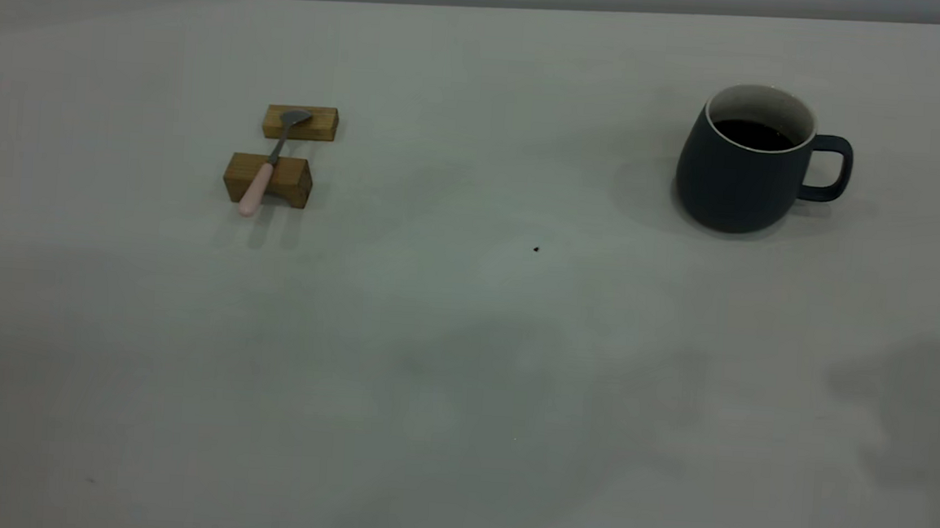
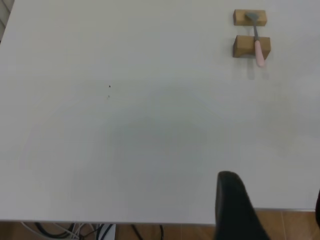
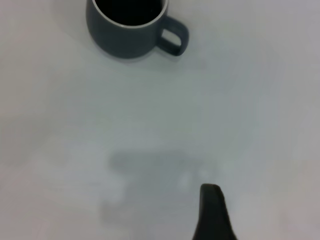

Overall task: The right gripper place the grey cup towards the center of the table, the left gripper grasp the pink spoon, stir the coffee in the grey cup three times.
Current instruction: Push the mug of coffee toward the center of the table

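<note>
In the left wrist view, two dark fingers [image 2: 235,207] of the left gripper show at the frame edge, over the table's near edge, spread apart. The pink spoon [image 2: 257,42] lies well apart from those fingers, untouched. In the right wrist view, one dark finger [image 3: 212,212] of the right gripper shows above bare table; its fingers' spread cannot be told. The grey cup [image 3: 131,27] stands well apart from this finger, upright, with its handle free. Neither arm appears in the exterior view. There, the pink spoon [image 1: 268,166] rests across two wooden blocks [image 1: 269,178] on the table's left part: bowl on the far block, pink handle over the near block, its tip jutting past it. The grey cup [image 1: 741,166] stands at the right, handle pointing right, holding the coffee [image 1: 755,134]. The table [image 1: 463,378] carries a black speck [image 1: 536,249] near its centre, between spoon and cup.
</note>
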### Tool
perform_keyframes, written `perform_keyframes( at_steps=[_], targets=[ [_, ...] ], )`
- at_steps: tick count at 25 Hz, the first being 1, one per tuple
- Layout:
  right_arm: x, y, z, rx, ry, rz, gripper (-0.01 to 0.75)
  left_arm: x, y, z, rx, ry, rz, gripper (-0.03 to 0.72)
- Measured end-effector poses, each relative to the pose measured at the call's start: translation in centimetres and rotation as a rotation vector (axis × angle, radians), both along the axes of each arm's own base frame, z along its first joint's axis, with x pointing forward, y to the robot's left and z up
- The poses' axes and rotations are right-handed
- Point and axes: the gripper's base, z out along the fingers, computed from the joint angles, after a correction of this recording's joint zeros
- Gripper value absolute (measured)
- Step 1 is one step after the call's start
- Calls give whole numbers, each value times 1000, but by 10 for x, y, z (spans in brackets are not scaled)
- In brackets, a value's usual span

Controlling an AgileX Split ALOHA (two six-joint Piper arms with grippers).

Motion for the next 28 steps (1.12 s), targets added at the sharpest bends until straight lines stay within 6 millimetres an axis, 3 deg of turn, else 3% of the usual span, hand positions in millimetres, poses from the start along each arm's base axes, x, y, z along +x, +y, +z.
perform_keyframes(
  at_steps=[6,15,22,28],
  targets=[
    [73,6,-42,-25,205,54,562,0,0,0,0,0,0,459],
    [171,15,-113,-189,310,435,538,0,0,0,0,0,0,459],
    [208,10,-143,-273,309,595,487,0,0,0,0,0,0,459],
    [213,1,-161,-289,299,679,483,0,0,0,0,0,0,459]
  ],
)
